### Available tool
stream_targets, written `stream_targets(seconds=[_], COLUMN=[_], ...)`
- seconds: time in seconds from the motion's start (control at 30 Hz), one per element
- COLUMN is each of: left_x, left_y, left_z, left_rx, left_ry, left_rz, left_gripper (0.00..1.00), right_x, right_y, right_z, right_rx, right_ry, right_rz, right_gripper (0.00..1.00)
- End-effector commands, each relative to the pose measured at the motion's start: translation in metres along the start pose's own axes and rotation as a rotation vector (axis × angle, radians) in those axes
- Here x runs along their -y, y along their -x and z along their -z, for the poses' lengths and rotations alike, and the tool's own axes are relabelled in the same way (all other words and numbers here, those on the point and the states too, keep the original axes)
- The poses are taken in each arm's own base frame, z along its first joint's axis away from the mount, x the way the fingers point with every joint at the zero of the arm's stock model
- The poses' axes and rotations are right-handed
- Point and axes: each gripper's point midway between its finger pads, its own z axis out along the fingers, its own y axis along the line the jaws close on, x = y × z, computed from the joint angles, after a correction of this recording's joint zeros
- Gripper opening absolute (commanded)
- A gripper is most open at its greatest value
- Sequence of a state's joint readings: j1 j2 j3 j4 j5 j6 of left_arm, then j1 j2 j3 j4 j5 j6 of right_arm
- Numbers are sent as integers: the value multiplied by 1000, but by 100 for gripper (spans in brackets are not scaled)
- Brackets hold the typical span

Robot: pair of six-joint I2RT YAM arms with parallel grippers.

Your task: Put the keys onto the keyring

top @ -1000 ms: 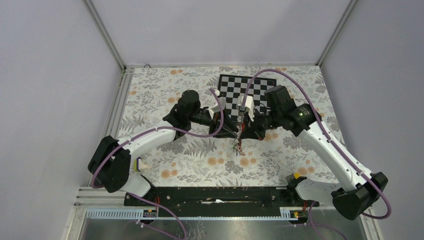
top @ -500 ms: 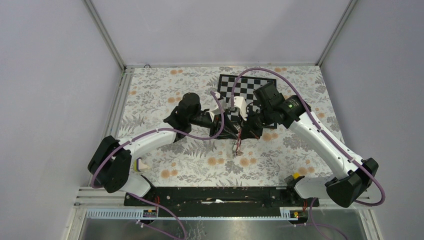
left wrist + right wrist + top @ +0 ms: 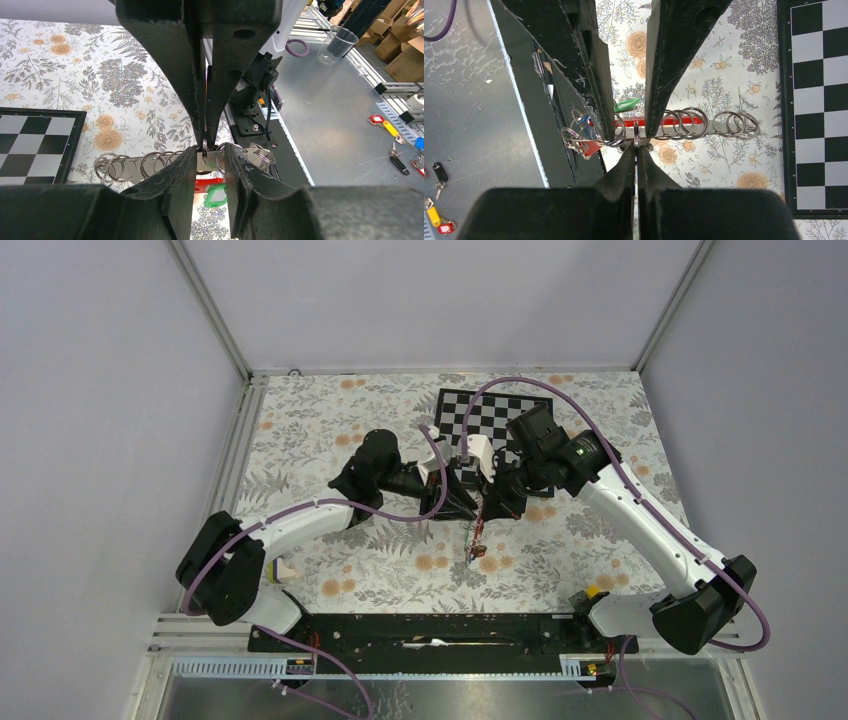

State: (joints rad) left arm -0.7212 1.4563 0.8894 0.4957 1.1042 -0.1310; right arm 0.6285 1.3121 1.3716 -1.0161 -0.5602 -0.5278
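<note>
Both grippers meet above the middle of the flowered table. My right gripper (image 3: pixel 636 150) is shut on a thin keyring (image 3: pixel 636 133) seen edge-on. Behind it a metal strip carries a row of several more rings (image 3: pixel 684 124). My left gripper (image 3: pixel 209 157) faces the right one, jaws apart, its fingertips on either side of that held keyring (image 3: pixel 205 146) and the strip. The keys hang below: a red tag (image 3: pixel 212 184) and a green tag (image 3: pixel 216 196) show through the left jaws' gap, and a blue tag (image 3: pixel 583 119) sits by the end rings. In the top view the bunch (image 3: pixel 476 538) dangles under both grippers.
A black-and-white chessboard (image 3: pixel 497 420) lies on the table behind the grippers. A yellow-and-white block (image 3: pixel 280 568) sits by the left arm's base. The black base rail (image 3: pixel 440 628) runs along the near edge. Loose keys (image 3: pixel 396 161) and a clear cup (image 3: pixel 340 44) lie off the table.
The right arm swung left and turned its gripper, then held. The left jaws have narrowed a little around the ring. The key bunch hangs slightly lower.
</note>
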Motion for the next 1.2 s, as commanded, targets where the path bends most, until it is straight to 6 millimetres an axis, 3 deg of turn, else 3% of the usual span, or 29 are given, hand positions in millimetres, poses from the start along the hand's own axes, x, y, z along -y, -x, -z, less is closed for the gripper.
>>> stream_targets(seconds=[0.0, 0.4, 0.6, 0.7, 0.8, 1.03, 1.17], left_x=[5, 4, 6, 12, 19, 37, 42], left_y=[11, 13, 15, 17, 19, 34, 41], left_z=[-5, -7, -7, -6, -4, 1, 5], left_rx=[27, 30, 35, 36, 36, 47, 56], left_ry=[-37, -47, -58, -81, -113, -181, -194], left_rz=[-55, -47, -45, -48, -54, -67, -79], left_gripper=[31, 16, 0, 0, 0, 0, 0], right_x=[-5, -6, -6, -5, -5, -8, -16], right_y=[14, 12, 8, 7, 8, 12, 14], right_z=[7, 3, 1, 1, 3, 10, 13], right_rx=[37, 42, 44, 52, 73, 151, 194], right_ry=[6, 18, 14, 1, -17, -48, -9], right_rz=[37, 31, 31, 43, 62, 135, 159], right_gripper=[0, 0, 0, 0, 8, 37, 41])
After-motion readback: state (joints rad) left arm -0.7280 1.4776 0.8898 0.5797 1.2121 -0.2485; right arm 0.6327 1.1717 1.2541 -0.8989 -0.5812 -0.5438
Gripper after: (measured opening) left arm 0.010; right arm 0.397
